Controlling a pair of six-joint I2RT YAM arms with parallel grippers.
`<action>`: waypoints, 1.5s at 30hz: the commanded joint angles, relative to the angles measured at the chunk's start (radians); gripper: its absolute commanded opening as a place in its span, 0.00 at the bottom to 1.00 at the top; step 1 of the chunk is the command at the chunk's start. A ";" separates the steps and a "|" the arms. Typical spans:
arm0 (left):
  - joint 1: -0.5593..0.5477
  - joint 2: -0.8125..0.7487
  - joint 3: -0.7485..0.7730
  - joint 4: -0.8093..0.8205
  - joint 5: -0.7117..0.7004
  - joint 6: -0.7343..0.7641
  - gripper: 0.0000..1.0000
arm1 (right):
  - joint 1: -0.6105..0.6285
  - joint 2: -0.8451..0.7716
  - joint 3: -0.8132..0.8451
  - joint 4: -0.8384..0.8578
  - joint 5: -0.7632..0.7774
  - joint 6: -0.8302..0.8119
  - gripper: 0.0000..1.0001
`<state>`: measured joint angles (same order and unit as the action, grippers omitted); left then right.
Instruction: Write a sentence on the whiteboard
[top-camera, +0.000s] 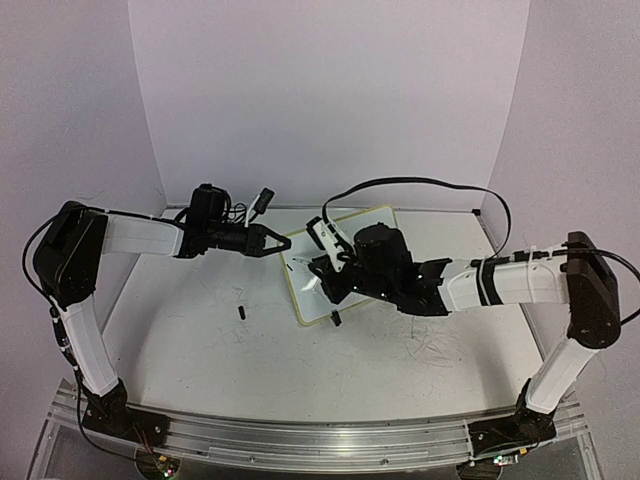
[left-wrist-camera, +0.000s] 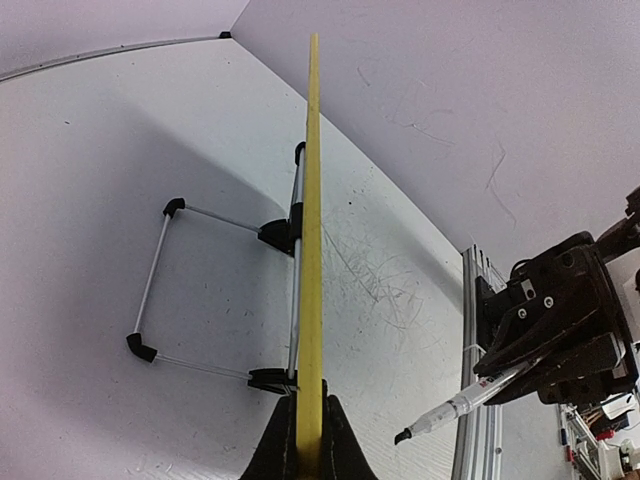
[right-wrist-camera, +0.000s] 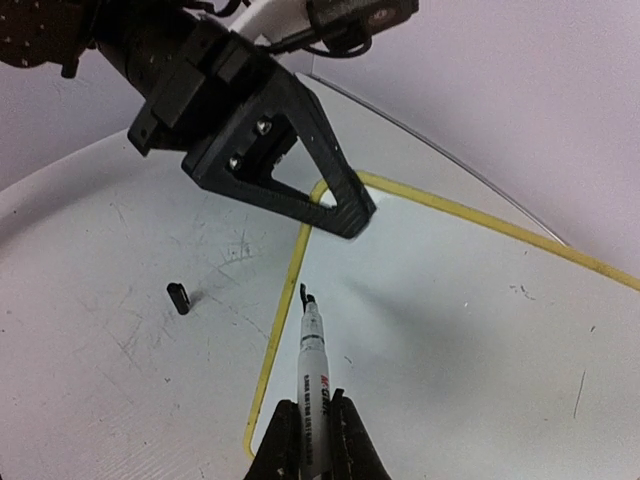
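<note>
Our left gripper (left-wrist-camera: 310, 415) is closed on the whiteboard (right-wrist-camera: 450, 320), pinching its rim at a corner. Our right gripper (right-wrist-camera: 312, 415) clasps an uncapped marker (right-wrist-camera: 311, 345), tip close to the whiteboard's face near that corner.

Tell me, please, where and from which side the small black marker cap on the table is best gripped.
Grip the marker cap across its narrow width at mid-length, coming straight down from above. It appears to lie flat on the table, apart from the whiteboard, so a top approach probably straddles it most easily.
</note>
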<state>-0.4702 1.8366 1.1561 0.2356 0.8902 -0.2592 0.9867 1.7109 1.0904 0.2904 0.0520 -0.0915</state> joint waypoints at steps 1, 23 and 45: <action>0.006 -0.013 -0.002 -0.014 0.009 0.005 0.00 | -0.003 0.016 0.046 0.050 -0.010 0.018 0.00; 0.005 -0.019 -0.005 -0.017 0.006 0.008 0.00 | -0.006 0.082 0.083 0.028 0.049 0.025 0.00; 0.005 -0.019 -0.002 -0.017 0.010 0.008 0.00 | -0.015 0.114 0.106 0.027 0.061 0.019 0.00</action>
<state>-0.4702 1.8362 1.1561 0.2356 0.8906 -0.2592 0.9756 1.8015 1.1522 0.2918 0.0937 -0.0753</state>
